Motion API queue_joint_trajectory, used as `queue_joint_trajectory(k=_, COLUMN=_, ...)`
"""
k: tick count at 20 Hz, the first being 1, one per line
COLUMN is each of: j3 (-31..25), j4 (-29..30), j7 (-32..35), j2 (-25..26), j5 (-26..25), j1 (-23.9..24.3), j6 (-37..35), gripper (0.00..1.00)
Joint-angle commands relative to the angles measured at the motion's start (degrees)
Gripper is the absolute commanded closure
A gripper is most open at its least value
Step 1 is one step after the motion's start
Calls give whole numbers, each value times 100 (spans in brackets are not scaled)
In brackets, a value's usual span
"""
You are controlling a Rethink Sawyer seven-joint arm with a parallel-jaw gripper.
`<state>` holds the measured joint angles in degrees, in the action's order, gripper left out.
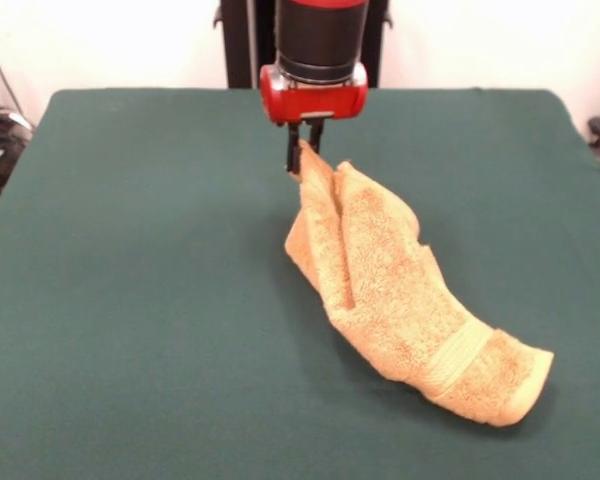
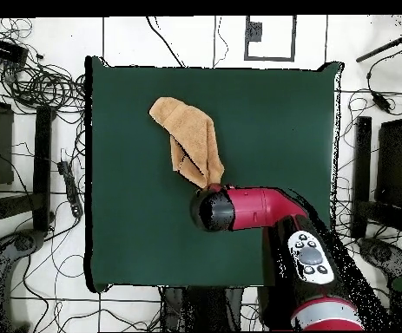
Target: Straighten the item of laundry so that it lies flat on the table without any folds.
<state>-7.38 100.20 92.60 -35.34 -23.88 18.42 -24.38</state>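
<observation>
Jaws clamped on the top corner of the towel [image 1: 380,290] by the gripper [image 1: 302,160], upper middle of front view. Long axis trailing down to lower right, far end resting on the table [image 1: 130,300], still folded lengthwise.

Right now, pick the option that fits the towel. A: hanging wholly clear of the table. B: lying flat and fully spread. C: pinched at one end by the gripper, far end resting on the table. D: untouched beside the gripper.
C: the gripper is shut on the towel at its raised end, while the banded end lies on the table.
</observation>
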Motion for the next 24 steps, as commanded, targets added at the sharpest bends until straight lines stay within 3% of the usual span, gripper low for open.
queue_joint_trajectory(k=1, j3=-741, j4=563, j7=-487, j2=148, j5=-274, j1=148, j6=-401, gripper=100)
queue_joint_trajectory(k=18, j3=-1098, j4=671, j7=-731, j2=153, j5=-495, j1=605, j6=-601, gripper=100)
queue_joint_trajectory(k=24, j3=-1310, j4=489, j7=-681, j2=489, j5=-296, j1=893, j6=-877, gripper=100)
